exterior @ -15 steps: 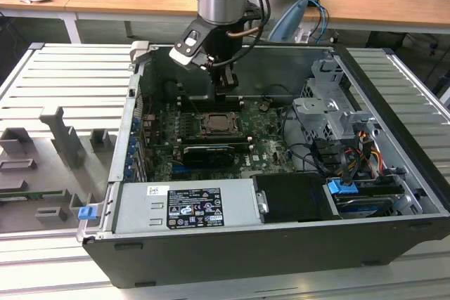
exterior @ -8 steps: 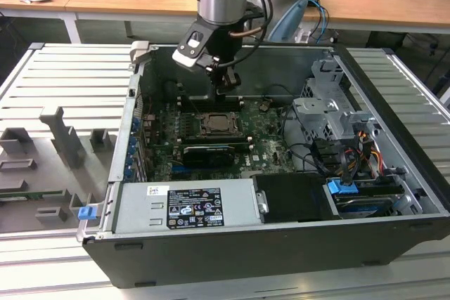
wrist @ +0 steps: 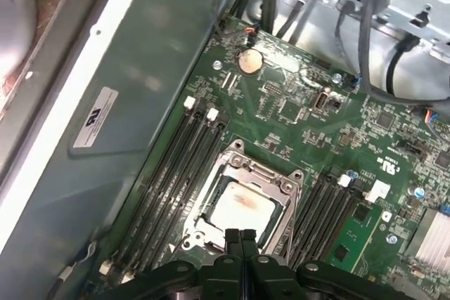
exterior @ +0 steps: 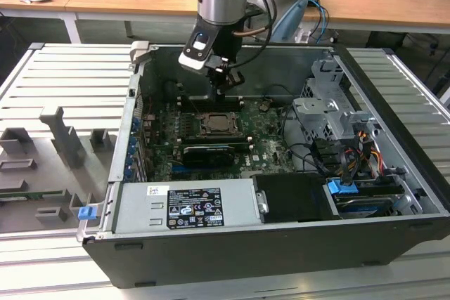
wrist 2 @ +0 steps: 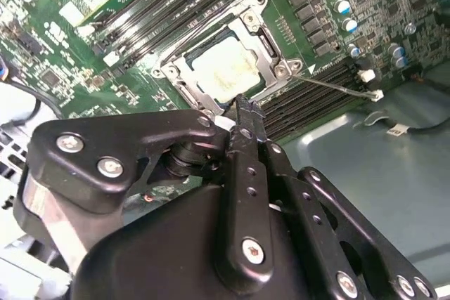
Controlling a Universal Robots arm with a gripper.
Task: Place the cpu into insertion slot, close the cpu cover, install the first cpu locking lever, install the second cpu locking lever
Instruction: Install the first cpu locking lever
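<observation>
inside the open black computer case (exterior: 281,251), the green motherboard (exterior: 271,135) carries the square insertion slot (exterior: 206,126) near its middle, between banks of long black memory slots (wrist: 176,173). the black gripper (wrist: 240,238) hangs just above one edge of the slot, fingers pressed together, holding nothing. the thin silver cpu cover (wrist: 280,186) lies flat, framing the smooth silvery cpu (wrist: 242,209) seated just beside and below the tips.

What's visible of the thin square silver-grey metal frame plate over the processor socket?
The cpu cover is a thin silver-grey metal frame with a large square window, lying closed and flat over the cpu, whose pale silvery top shows through the window. The black gripper, shut, sits at one edge; whether they touch cannot be told.
</observation>
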